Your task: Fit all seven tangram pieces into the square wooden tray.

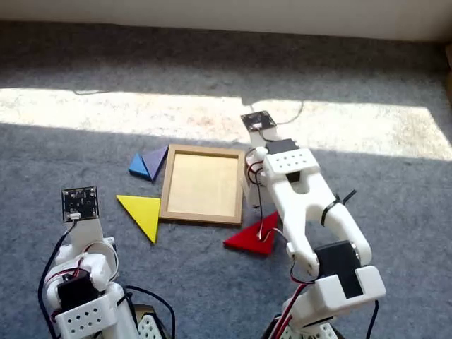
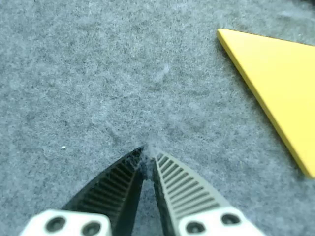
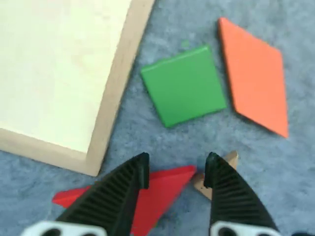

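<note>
Left jaws: pressed together, low over the grey desk (image 2: 98,73) near the yellow triangular piece (image 2: 275,93).
Right jaws: spread, over the red triangular piece (image 3: 157,189).
Square wooden tray (image 1: 205,149): flat at mid-desk, green square piece (image 3: 184,84) just beside it.

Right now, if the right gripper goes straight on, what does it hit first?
Probably the red triangle, whose tip lies between the fingers of the open right gripper. The green square lies beyond it, though depth is unclear.

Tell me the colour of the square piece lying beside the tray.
Green. The square piece shows best in the right wrist view.
</note>
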You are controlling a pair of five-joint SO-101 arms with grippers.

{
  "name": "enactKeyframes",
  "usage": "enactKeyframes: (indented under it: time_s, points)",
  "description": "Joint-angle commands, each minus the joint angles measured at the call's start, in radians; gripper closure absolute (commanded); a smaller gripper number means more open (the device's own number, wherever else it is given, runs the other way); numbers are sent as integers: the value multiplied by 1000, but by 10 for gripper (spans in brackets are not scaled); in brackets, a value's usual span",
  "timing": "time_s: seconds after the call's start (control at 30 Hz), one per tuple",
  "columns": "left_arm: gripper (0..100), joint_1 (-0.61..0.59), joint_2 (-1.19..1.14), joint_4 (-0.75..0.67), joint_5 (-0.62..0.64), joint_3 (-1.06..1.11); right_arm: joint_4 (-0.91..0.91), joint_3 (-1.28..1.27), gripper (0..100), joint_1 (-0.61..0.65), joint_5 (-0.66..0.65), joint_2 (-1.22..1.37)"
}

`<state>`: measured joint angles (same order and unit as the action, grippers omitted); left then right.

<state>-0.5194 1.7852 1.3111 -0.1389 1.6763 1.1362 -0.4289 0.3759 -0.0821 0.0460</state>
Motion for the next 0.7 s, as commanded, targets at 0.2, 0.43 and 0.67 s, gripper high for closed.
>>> enactKeyframes:
  time_s: [0.2,0.43,0.67]
  points:
    - [993,-15,31,8,-2,21,162,5,706,87,215,-248]
    - [993,-15,31,8,-2,21,154,-173,706,87,218,-547]
    - [993,-15,31,8,-2,21,154,-268,702,137,655,-562]
